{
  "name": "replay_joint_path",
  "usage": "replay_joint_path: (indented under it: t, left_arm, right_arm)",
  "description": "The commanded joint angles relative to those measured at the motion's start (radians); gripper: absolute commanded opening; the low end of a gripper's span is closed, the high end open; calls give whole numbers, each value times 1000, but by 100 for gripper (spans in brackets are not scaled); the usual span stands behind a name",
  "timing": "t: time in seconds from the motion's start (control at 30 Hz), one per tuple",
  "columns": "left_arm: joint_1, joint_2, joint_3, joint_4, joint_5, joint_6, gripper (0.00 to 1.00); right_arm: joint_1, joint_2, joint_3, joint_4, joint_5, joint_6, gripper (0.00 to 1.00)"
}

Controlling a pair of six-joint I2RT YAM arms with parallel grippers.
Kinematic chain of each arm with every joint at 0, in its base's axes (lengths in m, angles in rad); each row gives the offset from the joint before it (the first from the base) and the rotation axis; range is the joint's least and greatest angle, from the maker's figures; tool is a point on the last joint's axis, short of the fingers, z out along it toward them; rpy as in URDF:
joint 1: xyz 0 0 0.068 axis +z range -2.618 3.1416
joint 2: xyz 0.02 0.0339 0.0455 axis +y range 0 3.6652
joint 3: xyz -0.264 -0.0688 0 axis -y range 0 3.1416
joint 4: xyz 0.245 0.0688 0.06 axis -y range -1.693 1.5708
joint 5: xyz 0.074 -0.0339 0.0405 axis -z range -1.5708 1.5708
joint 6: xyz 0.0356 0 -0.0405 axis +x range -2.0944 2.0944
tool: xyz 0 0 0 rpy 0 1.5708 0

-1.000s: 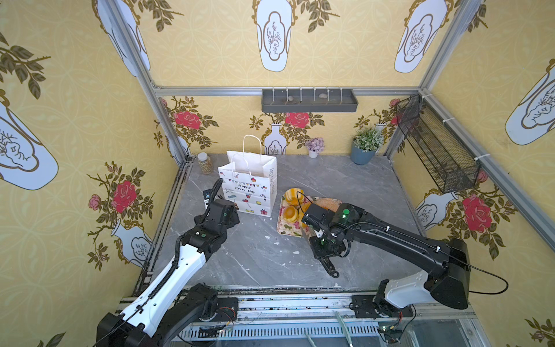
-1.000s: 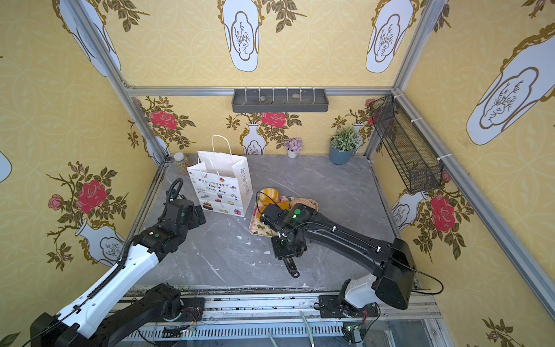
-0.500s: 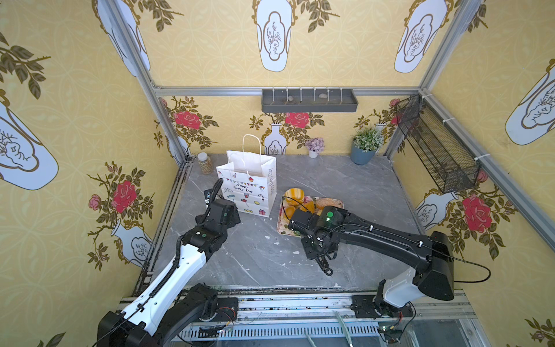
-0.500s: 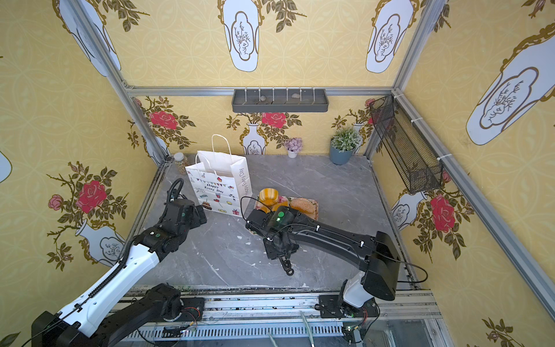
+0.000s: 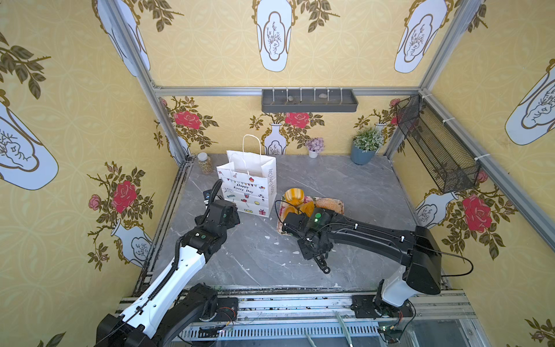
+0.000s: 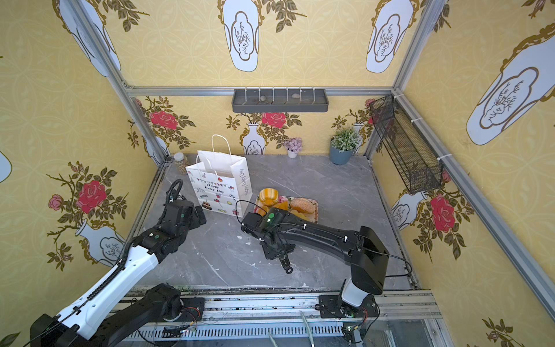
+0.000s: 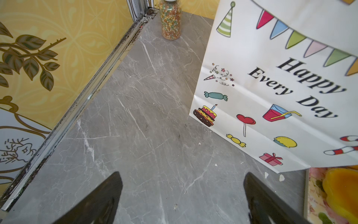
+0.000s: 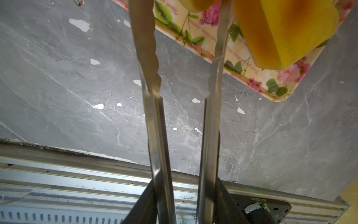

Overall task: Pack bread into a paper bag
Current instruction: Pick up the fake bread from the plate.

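In both top views, there's the paper bag (image 5: pixel 249 186) (image 6: pixel 218 186): crisp white paper, boxy, with twisted cord handles. It stands on a grey, marble-veined bench (image 5: pixel 258 258) boxed in by yellow rose wallpaper and aluminium posts. The bag is upright, long axis vertical, mouth to the ceiling, its printed face turned toward the arms' bases. Just beside the bag, on the right arm's side, a flat floral tray (image 5: pixel 307 198) carries the bread (image 5: pixel 306 208). That includes a glossy ribbed pumpkin bun (image 5: pixel 293 195) and a brown seeded bun (image 5: pixel 329 204). The right gripper (image 5: pixel 313 251) hangs farther from the bag than the tray, toward the front rail.

On to the left wrist view: the left gripper (image 7: pixel 182 174) has its jaws wide apart with nothing between them, over bare bench short of the bag's lower corner. The bag's face is smooth and lightly creased, printed with bunting and sweets. A clear jar (image 7: pixel 171 21) of coloured beads stands beyond the bag, at the wall.

Right wrist view: the jaws are clamped on steel tongs (image 8: pixel 153 116), two brushed blades with scalloped edges that cross the tray's rim. A smooth golden slab (image 8: pixel 280 33) lies there. White chips fleck the bench.
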Motion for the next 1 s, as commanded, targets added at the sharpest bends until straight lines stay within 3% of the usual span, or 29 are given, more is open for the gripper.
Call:
replay_joint_path:
  t: [0.0,0.4,0.5,0.57,0.63,0.97]
  left_arm:
    - [1,4,-2,6,-6,-5,99]
    - [1,-6,0,0,-10,-3,99]
    - [0,0,2,1,-6,-4,99]
    - [1,5,4,2,-6,-5,99]
    - [0,8,7,4,-5,-6,99]
    - [1,16,21,4,-2,0,99]
  right_arm:
    - [-1,23,19,-31,69,-34,44]
    - [-33,42,-22,-50,82,-28,41]
    - [-42,27,-27,-55,85,-29,28]
    - [-51,20,-35,-53,86,-29,8]
    - [-56,12,-39,-54,87,-30,0]
    - [-82,-88,52,-65,51,-90,0]
